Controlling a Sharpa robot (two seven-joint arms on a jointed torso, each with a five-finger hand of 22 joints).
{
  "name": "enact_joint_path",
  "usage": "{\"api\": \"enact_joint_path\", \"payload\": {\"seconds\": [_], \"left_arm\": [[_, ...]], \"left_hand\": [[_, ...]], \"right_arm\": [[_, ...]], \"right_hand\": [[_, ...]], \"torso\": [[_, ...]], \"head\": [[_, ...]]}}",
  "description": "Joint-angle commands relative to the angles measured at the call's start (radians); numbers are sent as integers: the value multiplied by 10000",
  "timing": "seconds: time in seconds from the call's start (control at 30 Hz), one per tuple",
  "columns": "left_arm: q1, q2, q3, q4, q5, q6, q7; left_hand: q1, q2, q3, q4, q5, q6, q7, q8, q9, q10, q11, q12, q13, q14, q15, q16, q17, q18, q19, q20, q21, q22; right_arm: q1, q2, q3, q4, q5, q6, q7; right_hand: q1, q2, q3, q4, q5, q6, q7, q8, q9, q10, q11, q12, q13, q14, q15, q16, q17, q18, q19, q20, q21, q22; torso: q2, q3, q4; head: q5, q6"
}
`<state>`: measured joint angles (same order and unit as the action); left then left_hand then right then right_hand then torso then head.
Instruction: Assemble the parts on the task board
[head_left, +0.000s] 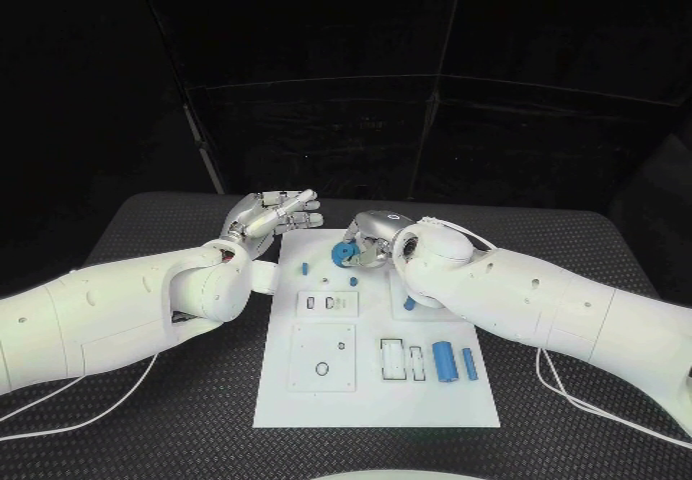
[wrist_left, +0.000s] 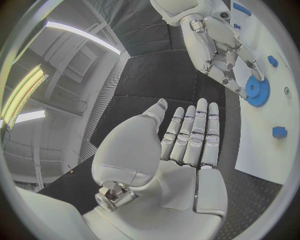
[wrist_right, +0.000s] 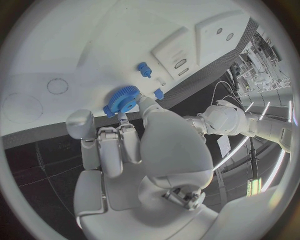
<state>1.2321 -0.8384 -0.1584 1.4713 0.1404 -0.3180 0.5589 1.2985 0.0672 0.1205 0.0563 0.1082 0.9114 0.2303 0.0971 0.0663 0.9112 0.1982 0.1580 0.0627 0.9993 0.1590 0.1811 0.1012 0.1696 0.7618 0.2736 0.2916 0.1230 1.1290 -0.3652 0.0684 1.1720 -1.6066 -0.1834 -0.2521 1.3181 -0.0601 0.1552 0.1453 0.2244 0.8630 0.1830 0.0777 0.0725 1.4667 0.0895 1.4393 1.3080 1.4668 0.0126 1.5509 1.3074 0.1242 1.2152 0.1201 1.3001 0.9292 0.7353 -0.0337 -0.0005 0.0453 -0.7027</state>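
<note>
My left hand (head_left: 271, 217) hovers over the black bench (head_left: 159, 240) just off the task board's (head_left: 375, 395) far left corner, palm sideways, fingers (wrist_left: 194, 132) straight and together, holding nothing. My right hand (head_left: 372, 238) is over the board's far end, fingers pinching a blue gear (wrist_right: 120, 99). Small blue pegs (wrist_right: 145, 70) stand nearby; two blue cylinders (head_left: 450, 361) lie nearer me.

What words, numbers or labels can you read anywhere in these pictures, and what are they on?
None can be read.
The task board carries outlined shapes and cut-outs, no lettering.
The blue gear that the right hand holds bears no marking; neither do the blue cylinders.
The left hand, open beside the board, and the white arms show no brand or number.
</note>
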Motion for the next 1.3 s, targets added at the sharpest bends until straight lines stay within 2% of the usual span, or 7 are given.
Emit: {"api": "enact_joint_path", "payload": {"seconds": [0.03,0.47,0.57,0.67,0.83,1.07,1.3], "left_arm": [[21,-5,10,16,-4,46,16],[21,-29,10,42,-4,45,14],[21,-30,10,46,-4,47,15],[21,-42,10,51,-4,47,17],[20,-76,9,55,-4,49,21],[19,-103,8,34,-58,77,57],[18,-49,7,-57,-411,195,95]], "left_hand": [[112,-14,-5,-65,-3,62,195,-55,-11,79,25,-43,-1,51,-2,-54,-11,138,54,-12,-8,-11],[111,-14,-1,-70,-4,59,199,-60,-12,78,28,-53,-1,48,0,-60,-13,137,53,-11,-10,-14],[111,-14,-1,-70,-4,59,199,-60,-12,78,28,-53,-1,48,0,-60,-13,137,53,-11,-10,-14],[111,-14,-1,-70,-4,59,199,-60,-12,78,28,-53,-1,48,0,-60,-13,137,53,-11,-10,-14],[111,-14,-1,-70,-4,59,199,-60,-12,78,28,-53,-1,48,0,-60,-13,137,53,-11,-10,-14],[111,-15,5,-78,-4,57,202,-65,-12,77,31,-63,-2,46,2,-67,-17,137,52,-9,-13,-18],[133,-19,23,-109,-3,72,187,-63,-9,97,22,-72,2,61,-2,-68,-18,139,57,-10,-14,-24]], "right_arm": [[-30,-83,-17,78,2,-107,-317],[-52,-434,-16,362,142,-309,-413],[-60,-540,-16,489,165,-628,-357],[-81,-857,-15,815,323,-1536,-99],[-98,-1624,-13,1457,1059,-2533,635],[-99,-3192,-19,2080,2689,-2170,2058],[-97,-4485,-24,1836,4129,-2283,3533]], "right_hand": [[-22,37,6,62,57,55,-17,20,-20,211,27,23,1321,924,53,32,2119,-33,47,57,-11,26],[-57,69,1,105,110,101,-27,41,-16,239,18,63,1358,936,46,48,2170,-44,84,50,18,85],[-63,70,-2,112,132,120,-32,50,-14,249,14,78,1372,939,43,52,2183,-50,104,48,33,118],[-39,67,4,118,322,208,-57,87,-10,310,-9,162,1450,949,23,68,2227,-61,148,31,68,176],[51,49,34,65,396,255,-71,102,-13,294,-25,133,1420,938,10,52,2178,-56,137,18,61,148],[415,-123,65,-206,-80,479,-120,193,0,241,-67,61,1351,881,-30,-32,1939,-10,-31,-16,-64,-111],[798,-308,69,-528,5,589,-146,217,-21,193,-98,-5,1289,856,-61,-77,1828,6,-127,-52,-132,-230]], "torso": [[0,8,-3],[-8,-4,-5],[-6,-4,7],[-8,0,11],[-19,3,-25],[-47,3,-47],[-82,23,-84]], "head": [[24,-11],[1,-8],[0,10],[-4,27],[20,54],[-81,125],[-213,210]]}}
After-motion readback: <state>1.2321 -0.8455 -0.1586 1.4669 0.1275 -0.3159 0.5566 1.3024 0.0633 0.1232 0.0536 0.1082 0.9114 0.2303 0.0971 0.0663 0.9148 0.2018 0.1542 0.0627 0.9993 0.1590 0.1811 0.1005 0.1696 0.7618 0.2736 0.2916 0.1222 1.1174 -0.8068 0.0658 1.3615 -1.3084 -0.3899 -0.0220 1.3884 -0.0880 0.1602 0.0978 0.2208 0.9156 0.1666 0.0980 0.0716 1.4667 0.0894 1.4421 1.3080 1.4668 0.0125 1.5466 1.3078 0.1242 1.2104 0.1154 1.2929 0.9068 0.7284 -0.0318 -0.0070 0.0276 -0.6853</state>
